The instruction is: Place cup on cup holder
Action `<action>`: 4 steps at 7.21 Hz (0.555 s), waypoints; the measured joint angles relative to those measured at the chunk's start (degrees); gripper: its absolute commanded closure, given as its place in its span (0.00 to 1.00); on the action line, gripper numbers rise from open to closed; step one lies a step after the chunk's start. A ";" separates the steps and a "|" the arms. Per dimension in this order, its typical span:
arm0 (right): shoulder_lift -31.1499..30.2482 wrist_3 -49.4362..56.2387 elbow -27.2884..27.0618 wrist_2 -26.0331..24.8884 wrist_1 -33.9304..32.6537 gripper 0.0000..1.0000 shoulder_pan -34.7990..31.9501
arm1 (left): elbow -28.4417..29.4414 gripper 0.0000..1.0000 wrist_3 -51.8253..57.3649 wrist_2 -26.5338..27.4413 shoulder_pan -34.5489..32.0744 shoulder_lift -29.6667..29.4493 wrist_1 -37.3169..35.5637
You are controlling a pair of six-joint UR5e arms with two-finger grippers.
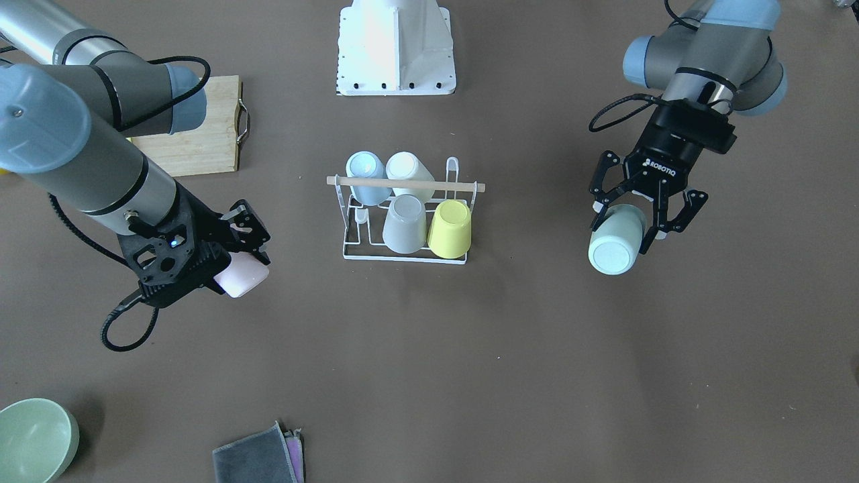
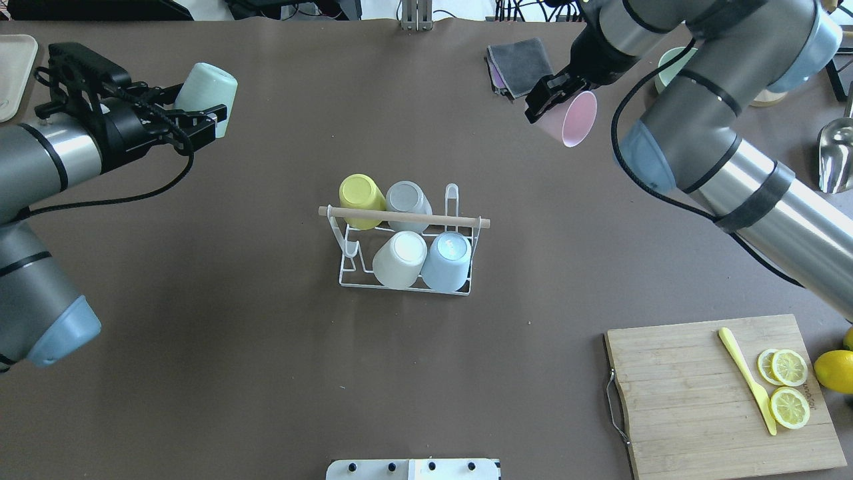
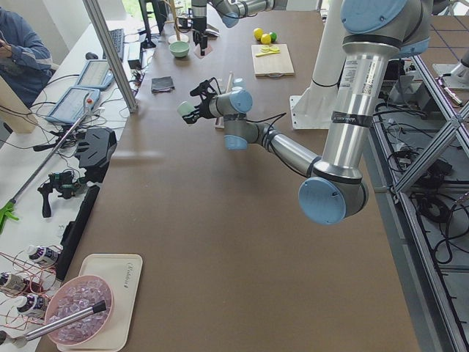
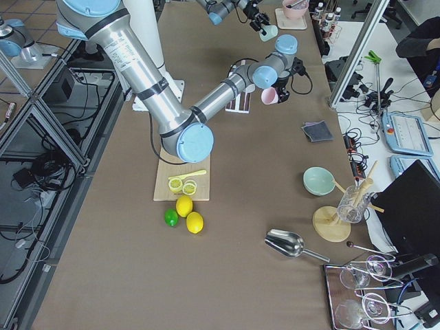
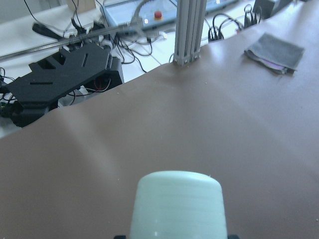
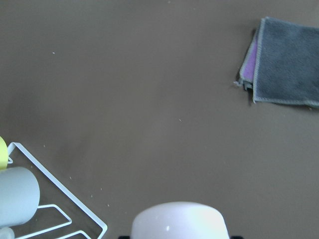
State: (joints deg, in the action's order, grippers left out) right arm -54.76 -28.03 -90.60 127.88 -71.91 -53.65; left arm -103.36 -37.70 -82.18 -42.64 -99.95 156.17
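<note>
The white wire cup holder (image 2: 349,266) with a wooden rod (image 2: 413,218) stands mid-table, also in the front view (image 1: 349,253). It carries a yellow (image 2: 360,195), a grey (image 2: 408,200), a cream (image 2: 400,257) and a light blue cup (image 2: 448,260). My left gripper (image 2: 206,110) is shut on a mint green cup (image 2: 208,90), held off the table far to the holder's left; the cup shows at the bottom of the left wrist view (image 5: 177,204). My right gripper (image 2: 553,100) is shut on a pink cup (image 2: 574,120), tilted, beyond the holder's right; it also shows in the right wrist view (image 6: 179,221).
A grey cloth (image 2: 520,60) lies at the far edge. A wooden board (image 2: 693,393) with lemon slices and a yellow knife sits near right, a lemon (image 2: 833,370) beside it. A metal scoop (image 2: 836,157) is far right. A green bowl (image 1: 33,439) is in the far corner.
</note>
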 measured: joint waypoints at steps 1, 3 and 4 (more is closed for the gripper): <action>-2.20 -2.95 -0.02 -4.40 11.02 1.00 2.07 | -0.83 0.51 -0.30 7.71 3.91 0.63 4.39; -4.57 -4.86 0.55 -11.31 28.15 1.00 3.96 | -2.59 0.50 -0.35 20.55 12.07 0.35 8.93; -5.47 -5.07 1.98 -14.65 36.91 1.00 4.95 | -3.12 0.50 -0.30 26.44 15.78 -0.55 9.57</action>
State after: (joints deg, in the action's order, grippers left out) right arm -60.24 -33.10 -88.62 113.23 -35.00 -48.70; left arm -106.48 -38.01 -55.74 -26.86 -100.50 165.74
